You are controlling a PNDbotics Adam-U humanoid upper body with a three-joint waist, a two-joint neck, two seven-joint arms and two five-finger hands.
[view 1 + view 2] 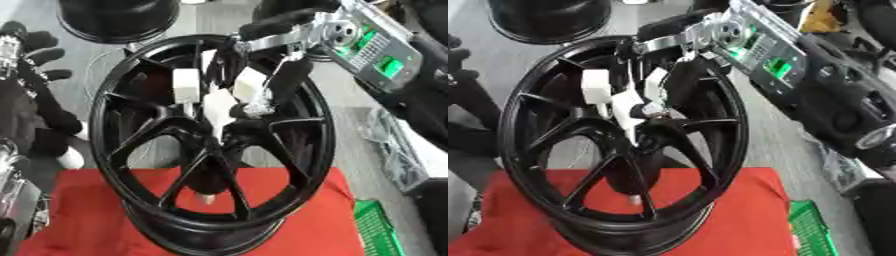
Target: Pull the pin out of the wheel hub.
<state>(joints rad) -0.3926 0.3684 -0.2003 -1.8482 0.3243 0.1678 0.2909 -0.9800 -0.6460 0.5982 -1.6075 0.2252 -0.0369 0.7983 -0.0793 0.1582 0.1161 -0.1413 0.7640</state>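
Fingertips of right hand are spread wide at hub of flat-lying black wheel; pin itself I'm not seeing. Left hand, at nine o'clock, is hanging open. Am risking slip, or tipping wheel off red cloth.

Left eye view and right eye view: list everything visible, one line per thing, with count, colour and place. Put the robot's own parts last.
wheel: one, black, spoked, lying flat at centre on the red cloth.
red cloth: one, red, under the wheel across the bottom.
pin: cannot be made out; the hub is partly covered by the right hand.
second wheel: one, black, at the top left behind the first.
green crate: one, green, bottom right corner.
floor: one, grey, around the red cloth.
left hand: one, black, at the left edge beside the wheel rim, fingers relaxed, holding nothing.
right hand: one, black with black fingertips, coming from the upper right, fingers reaching in at the hub.
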